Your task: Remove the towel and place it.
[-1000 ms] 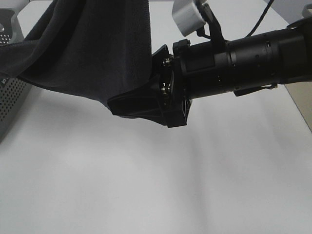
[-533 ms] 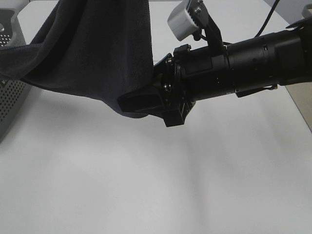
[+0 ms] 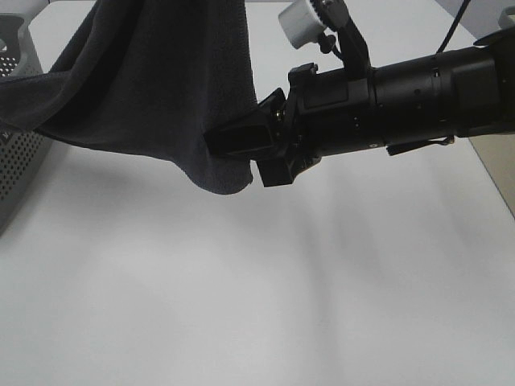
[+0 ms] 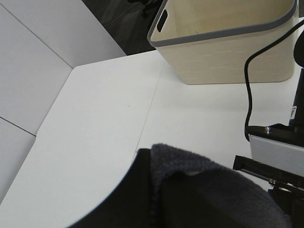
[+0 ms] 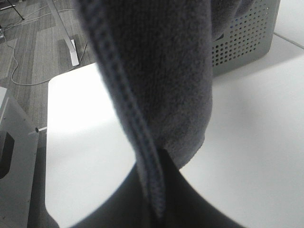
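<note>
- The right claw reaches in from the right side of the high view, narrow and clamped on the lower edge of the towel.
- In the right wrist view the towel's stitched hem runs straight down into the dark fingers.
- A rounded fold of the cloth sags just beneath that claw.
- The left claw shows only in its own wrist view. It holds the cloth against the one dark finger that shows, while the cloth covers the other finger.
- From the right claw the towel rises as a broad dark sheet out of the top of the high view.
- One part of the towel trails left onto the grey perforated basket at the tabletop's left edge.
- The white tabletop lies below the towel and the arm.
- A beige basket with a grey rim stands further off on the tabletop, well apart from the towel.
- A black cable loops in front of the beige basket.
</note>
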Motion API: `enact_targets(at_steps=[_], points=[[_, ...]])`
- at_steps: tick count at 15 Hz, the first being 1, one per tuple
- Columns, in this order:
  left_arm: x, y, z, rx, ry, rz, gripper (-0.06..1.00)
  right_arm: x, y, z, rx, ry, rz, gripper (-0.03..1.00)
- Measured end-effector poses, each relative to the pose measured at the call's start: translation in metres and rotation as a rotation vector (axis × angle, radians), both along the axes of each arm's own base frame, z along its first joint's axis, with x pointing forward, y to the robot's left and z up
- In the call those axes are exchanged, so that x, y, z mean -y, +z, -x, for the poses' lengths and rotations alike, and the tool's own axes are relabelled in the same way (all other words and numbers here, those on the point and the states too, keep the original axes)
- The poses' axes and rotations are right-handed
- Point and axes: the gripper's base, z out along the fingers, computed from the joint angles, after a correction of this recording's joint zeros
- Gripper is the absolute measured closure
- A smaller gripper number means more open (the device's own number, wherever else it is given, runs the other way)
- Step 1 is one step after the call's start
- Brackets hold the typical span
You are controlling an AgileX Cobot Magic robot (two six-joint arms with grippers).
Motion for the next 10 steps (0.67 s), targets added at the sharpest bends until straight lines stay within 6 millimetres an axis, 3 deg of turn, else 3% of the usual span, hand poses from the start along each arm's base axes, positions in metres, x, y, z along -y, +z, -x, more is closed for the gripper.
enact_targets(at_steps=[3,6,10], points=[[0.0,0.0,0.0,0.001,0.002,0.001,0.94,0.0,0.001,-0.002,-0.039,-0.046,-0.017,0.96],[-0.001,0.0,-0.001,0.014,0.008,-0.016,0.94,0.006,0.002,-0.006,-0.209,-0.212,-0.011,0.96],[-0.002,0.005,-0.005,0.085,0.04,0.003,0.94,0.016,0.044,0.0,-0.357,-0.366,-0.003,0.96]])
